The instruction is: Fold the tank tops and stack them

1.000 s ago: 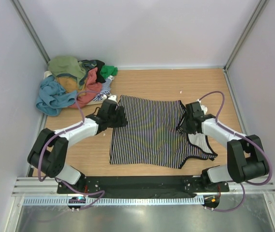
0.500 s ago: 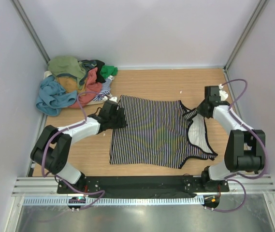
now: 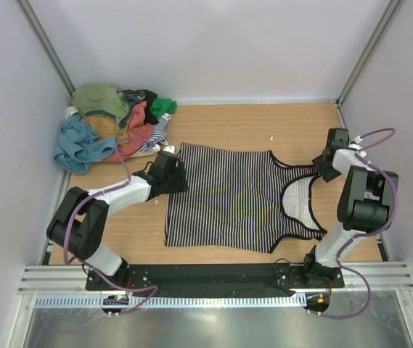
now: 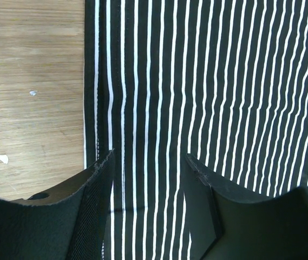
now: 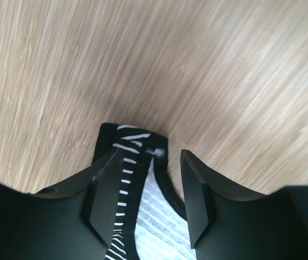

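We see striped tank top [image 3: 224, 206] spread flat in middle of table [image 3: 235, 123], hem toward left arm, straps toward right. Thin black-and-white stripes, black edging, paler inside showing through neck opening. Over middle of hem, left gripper [image 4: 148, 162] has fingers apart – cloth lies flat between them, nothing pinched. At tip of far strap [image 5: 133, 136], right gripper [image 5: 147, 157] is parted too, strap end lying loose between fingers on the wood. We spot other tank tops [image 3: 108, 127] heaped in far left corner – olive, teal, coral, green, all crumpled.
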You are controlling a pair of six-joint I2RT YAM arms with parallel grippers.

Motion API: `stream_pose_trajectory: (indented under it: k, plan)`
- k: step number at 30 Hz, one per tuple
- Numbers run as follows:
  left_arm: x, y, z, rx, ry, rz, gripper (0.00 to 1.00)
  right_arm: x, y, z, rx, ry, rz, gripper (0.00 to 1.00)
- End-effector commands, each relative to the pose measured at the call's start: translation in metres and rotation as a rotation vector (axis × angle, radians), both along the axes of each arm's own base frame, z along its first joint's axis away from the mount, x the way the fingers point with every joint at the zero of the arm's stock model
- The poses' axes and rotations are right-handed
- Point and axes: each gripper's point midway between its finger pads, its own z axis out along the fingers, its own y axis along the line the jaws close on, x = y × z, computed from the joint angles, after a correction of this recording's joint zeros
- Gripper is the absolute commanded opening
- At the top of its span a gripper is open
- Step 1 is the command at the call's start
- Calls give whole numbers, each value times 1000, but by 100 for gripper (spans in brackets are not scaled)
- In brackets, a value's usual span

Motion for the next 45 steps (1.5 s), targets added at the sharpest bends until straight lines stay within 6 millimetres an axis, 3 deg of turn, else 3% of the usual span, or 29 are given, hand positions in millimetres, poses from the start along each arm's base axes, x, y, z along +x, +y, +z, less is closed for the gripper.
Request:
stream_pose_trajectory:
  k: [1, 4, 8, 14, 19, 23, 31, 36, 37, 39, 45]
  plan:
    - [13, 2, 17, 7, -60, 20, 54, 9, -29, 48, -81, -127, -100, 55]
    - [13, 6, 18, 15, -67, 32, 54, 4, -31, 58, -107, -142, -94, 62]
    - [13, 9, 21, 24, -80, 39, 55, -1, -18, 74, -84, -191, -15, 61]
    - [15, 13, 19, 43, -75, 59, 55, -14, 21, 56, 31, -180, 146, 60]
    - [17, 20, 16, 38, -59, 80, 55, -10, 53, 32, 101, -144, 284, 52]
    - [18, 24, 16, 36, -58, 97, 55, -5, 79, 23, 90, -90, 354, 51]
    - [19, 28, 12, 44, -37, 110, 55, 3, 61, 5, -2, -22, 263, 50]
    - [21, 31, 3, 53, -2, 123, 55, 23, 53, -8, -16, 16, 226, 40]
    - [20, 31, 0, 56, 7, 124, 55, 27, 52, -10, -12, 18, 219, 31]
    - [21, 32, -4, 60, 20, 129, 55, 40, 51, -15, -13, 25, 215, 25]
    - [25, 36, -7, 74, 25, 144, 56, 76, 47, -14, -17, 18, 201, 13]
